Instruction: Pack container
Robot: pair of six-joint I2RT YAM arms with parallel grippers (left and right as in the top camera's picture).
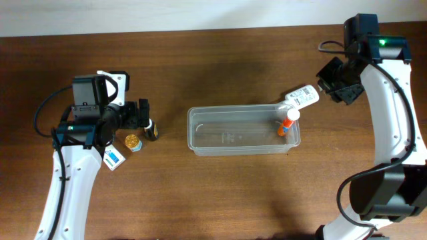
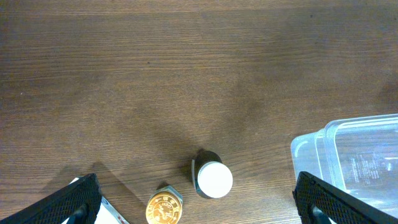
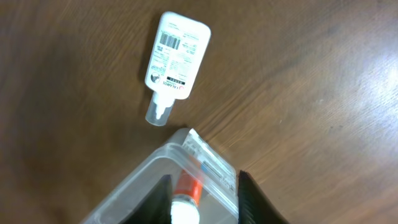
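Left gripper (image 1: 144, 119): jaws wide apart, nothing between them. It is held well above the table (image 1: 233, 193), and in the wrist view we see a small dark bottle (image 2: 213, 178) with a white cap standing upright between the spread fingers (image 2: 71, 200). A gold-lidded jar (image 2: 165, 207) is just beside that bottle. A blue-and-white box (image 1: 114, 159) lies near the jar, close to the arm.

Right gripper (image 3: 205, 200): jaws apart, holding nothing, hovering above the container's far right corner.

The container (image 1: 243, 130) sits mid-table, long side across, well apart from the left-side items. An orange tube (image 1: 287, 123) with a white cap lies inside at its right end. A white spray bottle (image 3: 176, 62) with a barcode label lies flat on the table just outside that corner, nozzle toward the container.

Surface is dark wood grain, with glare on the right. A pale strip (image 1: 200, 13) runs along the far edge; we can't tell whether it's wall or floor.
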